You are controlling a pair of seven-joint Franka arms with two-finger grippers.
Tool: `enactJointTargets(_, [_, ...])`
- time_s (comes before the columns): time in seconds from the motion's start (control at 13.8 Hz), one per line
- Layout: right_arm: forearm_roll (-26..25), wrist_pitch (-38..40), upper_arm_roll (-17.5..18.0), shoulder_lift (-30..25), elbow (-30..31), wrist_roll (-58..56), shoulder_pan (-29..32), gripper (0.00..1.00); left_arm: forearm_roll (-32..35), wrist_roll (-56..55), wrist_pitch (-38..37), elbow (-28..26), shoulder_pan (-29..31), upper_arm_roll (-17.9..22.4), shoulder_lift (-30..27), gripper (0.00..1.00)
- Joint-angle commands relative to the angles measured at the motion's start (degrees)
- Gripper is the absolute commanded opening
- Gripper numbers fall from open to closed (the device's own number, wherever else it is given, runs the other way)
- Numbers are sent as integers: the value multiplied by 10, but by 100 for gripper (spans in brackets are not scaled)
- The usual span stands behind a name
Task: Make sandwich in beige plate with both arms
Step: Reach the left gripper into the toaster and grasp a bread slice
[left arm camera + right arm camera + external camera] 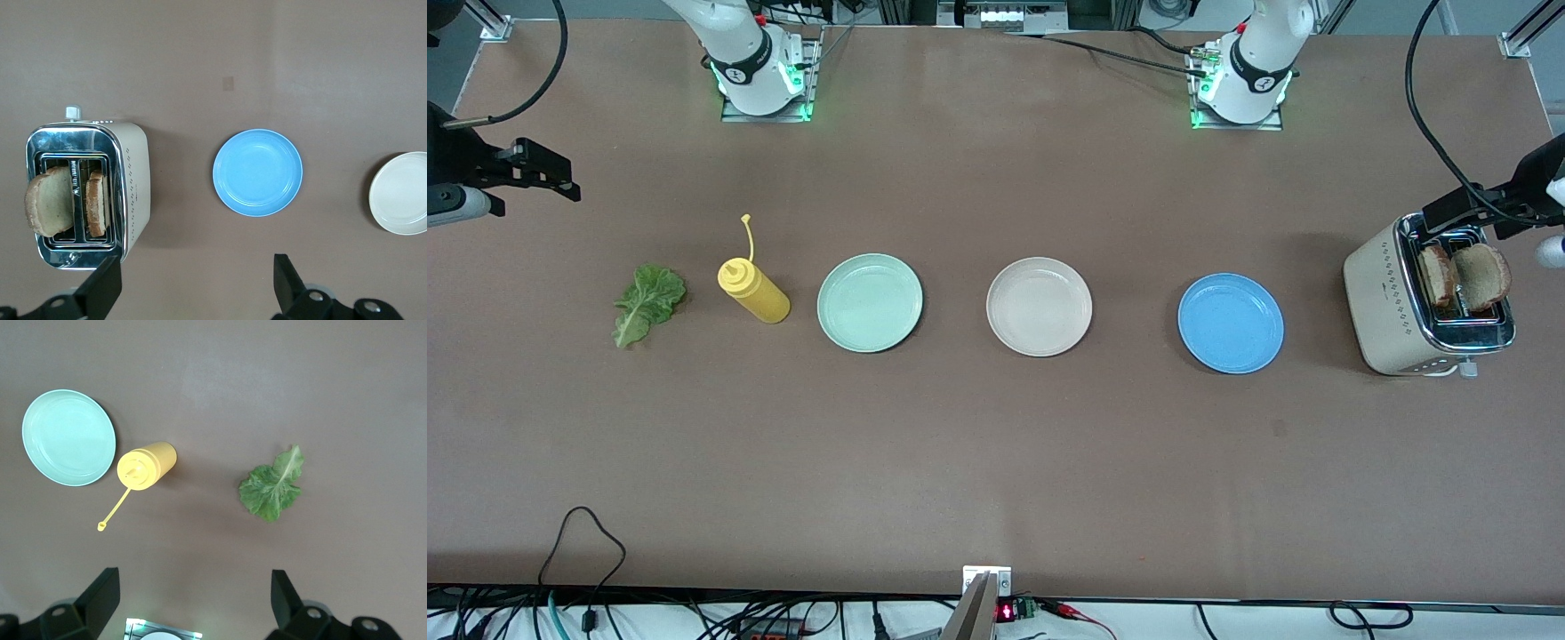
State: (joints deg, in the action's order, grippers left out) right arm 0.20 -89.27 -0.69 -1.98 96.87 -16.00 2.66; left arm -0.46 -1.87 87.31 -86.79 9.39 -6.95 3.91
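Since nothing lies on any plate yet, progress: the sandwich is not started, and every step is left, by my judgement.

Beige plate (1039, 306): bare, in the middle of the row of three, well apart from both grippers; its edge (400, 193) shows in the left wrist view.

Bread: two slices (1463, 277) stand upright in the slots of the toaster (1392, 311), just under the left gripper; the left wrist view shows them (67, 201) side by side, one per slot.

Lettuce leaf (645, 302): flat on the table, below the right gripper and a little toward the front camera from it; also seen (272, 487) in the right wrist view.

Left gripper (1467, 206): hangs over the toaster, fingers (100, 287) spread wide, gripping nothing.

Right gripper (547, 173): hangs over bare table at the right arm's end, near the leaf, fingers (100, 597) spread wide, gripping nothing.

Mint-green plate (870, 302): bare.

Blue plate (1230, 322): bare, the plate closest to the left gripper.

Yellow squeeze bottle (754, 289): stands upright between the leaf and the mint-green plate.

Left to do: bread, leaf and second slice must all reach the beige plate.
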Motion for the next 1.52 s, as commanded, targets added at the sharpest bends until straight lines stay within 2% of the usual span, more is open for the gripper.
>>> enactJointTargets(0.0, [5, -3, 1, -13, 13, 2, 2, 100, -7, -5, -8, -17, 2, -3, -16, 100])
enactJointTargets(0.22, [5, -1, 1, -13, 13, 1, 2, 100, -6, -5, -3, -14, 3, -2, 1, 100])
enactJointTargets(0.51, [7, -7, 1, -9, 13, 2, 0, 100, 12, 3, 17, -7, 54, 6, 70, 100])
enactJointTargets(0.72, [7, -6, 1, -8, 14, 3, 1, 100, 52, 3, 24, -9, 65, 6, 116, 100])
enactJointTargets(0.94, [7, -4, 1, -9, 14, 2, -2, 100, 53, 4, 18, -17, 70, 6, 146, 100])
enactJointTargets(1.23, [8, -2, 1, -8, 14, 2, -1, 100, 53, 4, 18, -61, 94, 6, 155, 100])
enactJointTargets(1.44, [7, -2, 1, -8, 14, 2, 0, 100, 56, 24, 19, -72, 112, 6, 155, 100])
